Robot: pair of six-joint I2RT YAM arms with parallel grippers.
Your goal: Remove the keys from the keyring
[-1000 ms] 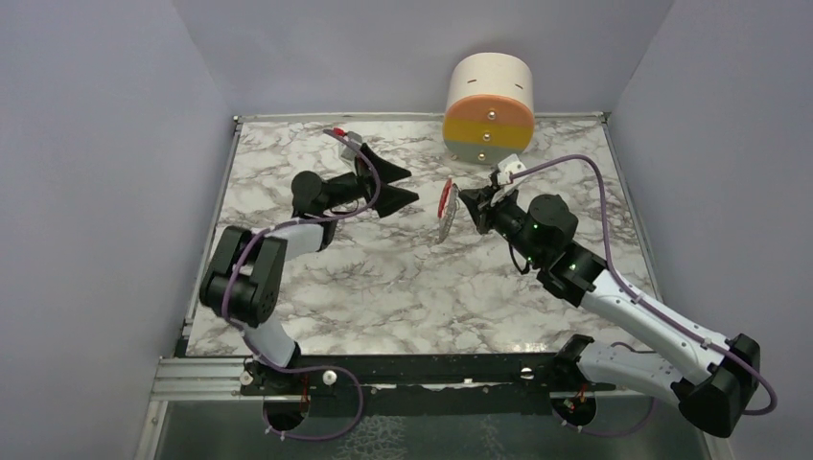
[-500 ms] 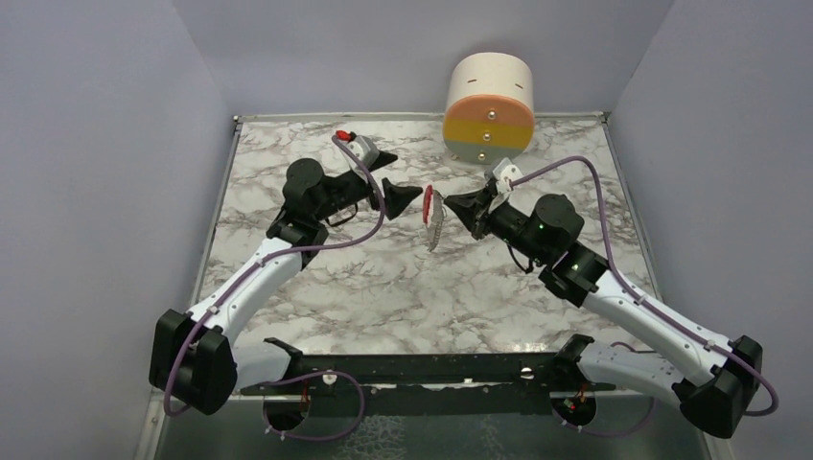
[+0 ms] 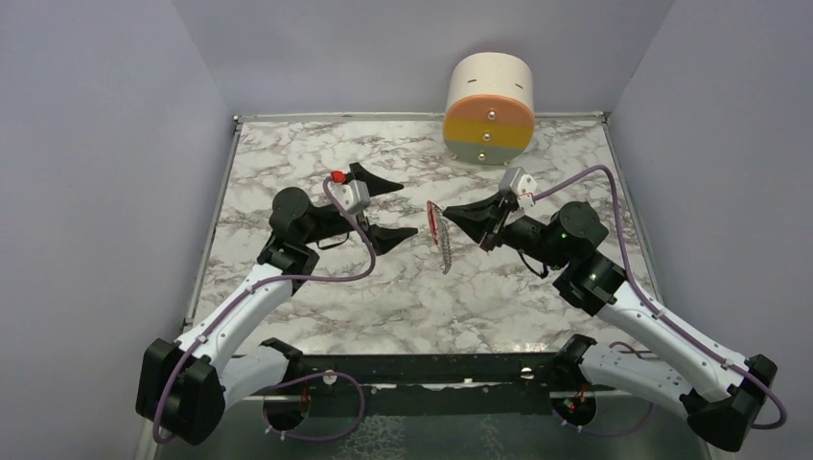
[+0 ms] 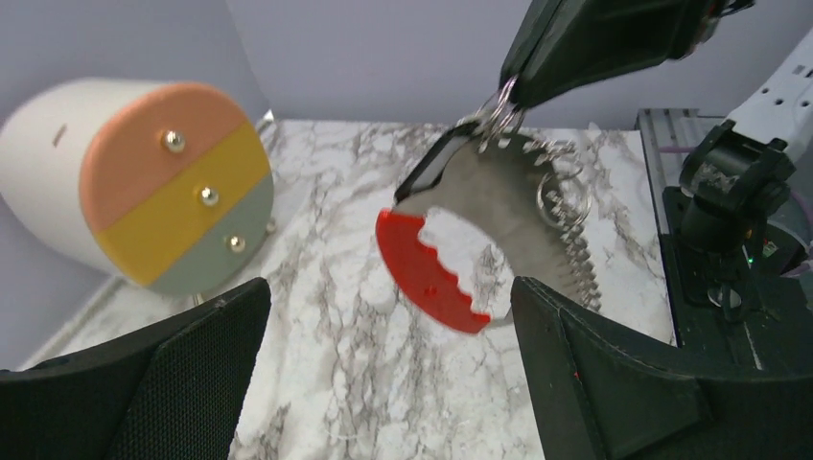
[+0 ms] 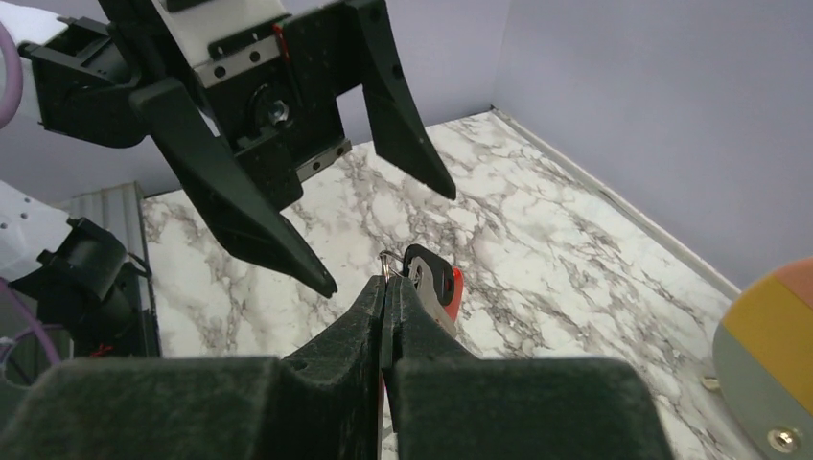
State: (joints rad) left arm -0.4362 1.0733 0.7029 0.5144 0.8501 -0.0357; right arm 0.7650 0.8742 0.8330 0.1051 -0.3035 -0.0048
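From above, the right gripper [image 3: 451, 213] is shut tight at the middle of the desk [image 3: 383, 287] and holds the bunch up off the marble. The keys [image 3: 439, 230] hang from its tip, the red piece uppermost and the silvery strip trailing down toward the near edge. The left gripper [image 3: 407, 207] faces it from the other side with its jaws as wide as they go and nothing in them. Its tips stand just short of the keys, so the bunch lies between the two grippers.

The left wrist view shows the relation the next move turns on. The keys hang ahead of the open jaws but right of their centre, beyond the fingertips. The keyring [image 4: 499, 107] sits at the top, pinched in the right gripper's tip, and from it the long axis of the bunch slants down — red piece to the left, jagged strip to the right. A second small ring seems to rest against the strip, though it is too fine to be sure.

The right wrist view confirms the pinch: its fingers meet on the wire loop, with the red edge showing just past them. The left gripper looms opposite, empty — the free arm, so the pull would likely fall to it.
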